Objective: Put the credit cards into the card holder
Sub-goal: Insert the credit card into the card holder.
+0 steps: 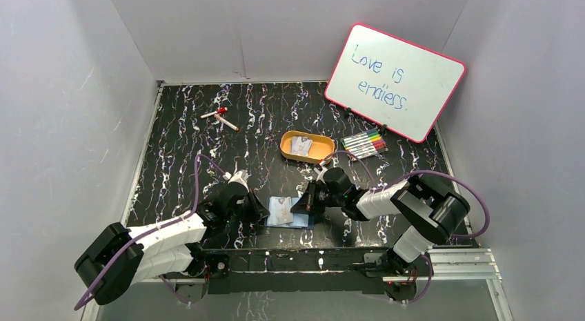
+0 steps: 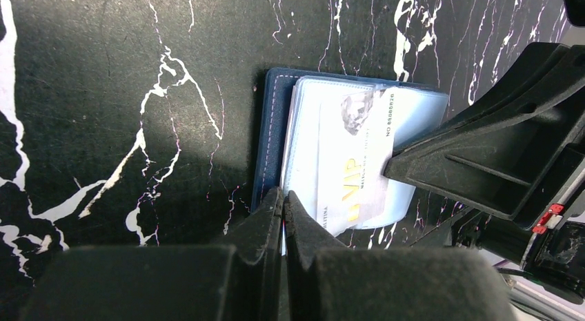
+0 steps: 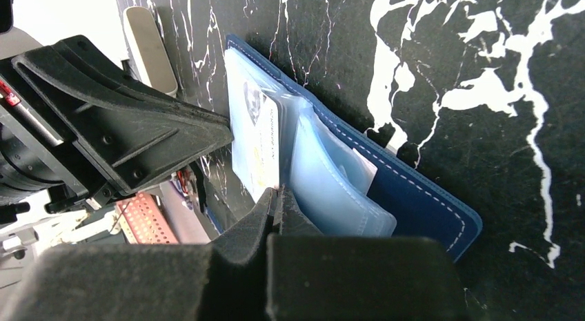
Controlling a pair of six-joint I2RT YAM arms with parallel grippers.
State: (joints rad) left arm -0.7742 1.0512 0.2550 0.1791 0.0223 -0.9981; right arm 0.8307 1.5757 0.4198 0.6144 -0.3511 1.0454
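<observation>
Card holder (image 1: 290,212) open flat on black table (image 1: 179,148), credit card (image 2: 355,162) on top of its clear sleeves (image 3: 338,190). Left gripper (image 2: 283,197) squeezed shut at holder's edge; right gripper (image 3: 276,195) squeezed shut at card's edge.

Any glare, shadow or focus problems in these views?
Top external: even light, sharp, whiteboard legible. Left wrist: left gripper blurred up close, shadow on table left of card holder, credit card print legible. Right wrist: top-left corner blown out, right gripper soft.
</observation>
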